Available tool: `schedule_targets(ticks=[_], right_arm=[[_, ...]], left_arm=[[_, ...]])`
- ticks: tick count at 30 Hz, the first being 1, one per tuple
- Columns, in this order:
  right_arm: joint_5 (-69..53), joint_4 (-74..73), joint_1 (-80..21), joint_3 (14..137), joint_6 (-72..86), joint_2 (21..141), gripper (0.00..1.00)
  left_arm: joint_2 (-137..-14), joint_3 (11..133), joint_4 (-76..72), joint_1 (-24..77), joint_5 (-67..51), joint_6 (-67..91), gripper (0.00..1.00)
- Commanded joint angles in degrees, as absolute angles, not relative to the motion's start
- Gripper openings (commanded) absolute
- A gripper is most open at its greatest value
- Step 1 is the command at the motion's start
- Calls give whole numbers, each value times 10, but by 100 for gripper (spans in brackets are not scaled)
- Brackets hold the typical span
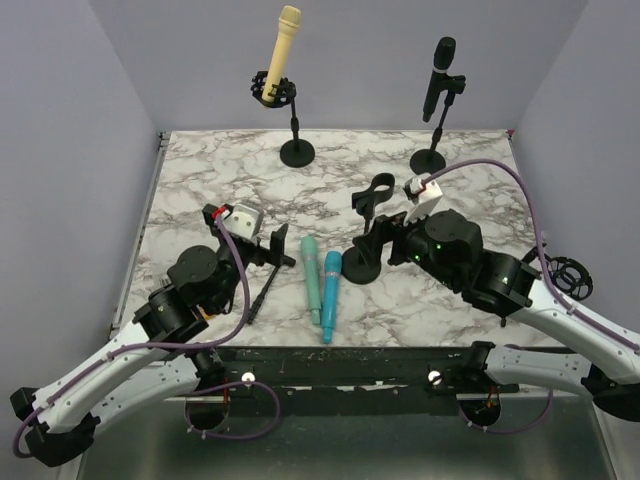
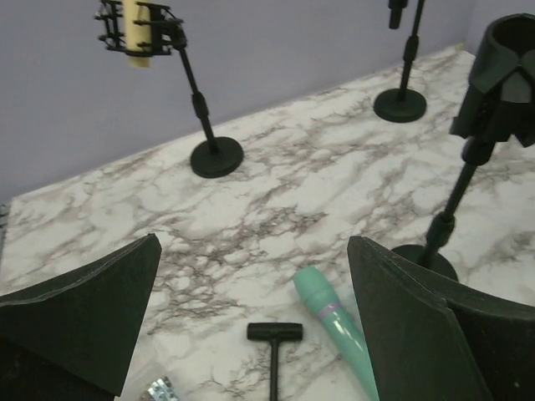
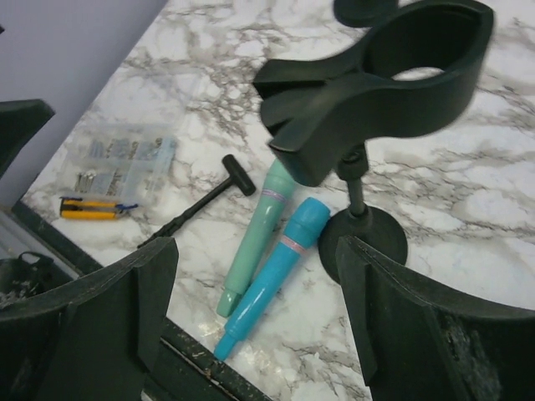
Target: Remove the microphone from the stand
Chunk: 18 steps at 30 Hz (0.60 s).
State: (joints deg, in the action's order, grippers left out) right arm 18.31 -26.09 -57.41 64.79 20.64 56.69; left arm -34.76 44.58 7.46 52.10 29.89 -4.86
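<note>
A cream microphone [image 1: 283, 50] sits in the clip of the back-left stand [image 1: 297, 152]. A black microphone [image 1: 438, 75] sits in the back-right stand [image 1: 430, 160]. A third stand [image 1: 362, 262] near the middle has an empty clip [image 3: 393, 79]. On the marble table top a green microphone [image 1: 313, 278] and a blue microphone [image 1: 331, 295] lie side by side. My right gripper [image 3: 257, 242] hangs open right of the blue microphone [image 3: 276, 276], beside the empty stand's base [image 3: 372, 238]. My left gripper [image 2: 252, 242] is open over the table, left of the green microphone [image 2: 334, 322], holding nothing.
A black T-handled tool [image 1: 262, 290] lies between my left arm and the green microphone. A clear box of small parts [image 3: 117, 159] and a yellow cutter [image 3: 88, 207] lie near the front left. Grey walls close in the table on three sides.
</note>
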Motion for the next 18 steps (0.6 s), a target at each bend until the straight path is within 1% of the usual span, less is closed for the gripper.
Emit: schedule_targets(ticks=[1,5,9,13,15,17,18], right_arm=[[305,-260,-577,595,278,545,83],[297,-201,-578,551,288,543,81],[321,-199,-577,572,320,553,79],[323,-168,-577,566,283,561,78],[340,-172,-577,557,274,568,70],[353,-122,-577,513,256,563,60],[353,-88,-576,491,247,557,58]], left_arm=[[-401,507,116,516,195,76,98],[-455,527,114,505,135,174,98],[-499,564,136,480,63,243,98],[-520,575,126,451,2,272,98],[-531,587,132,437,-29,281,98],[-539,595,134,428,-47,285,98],[-542,596,133,426,-54,285,98]])
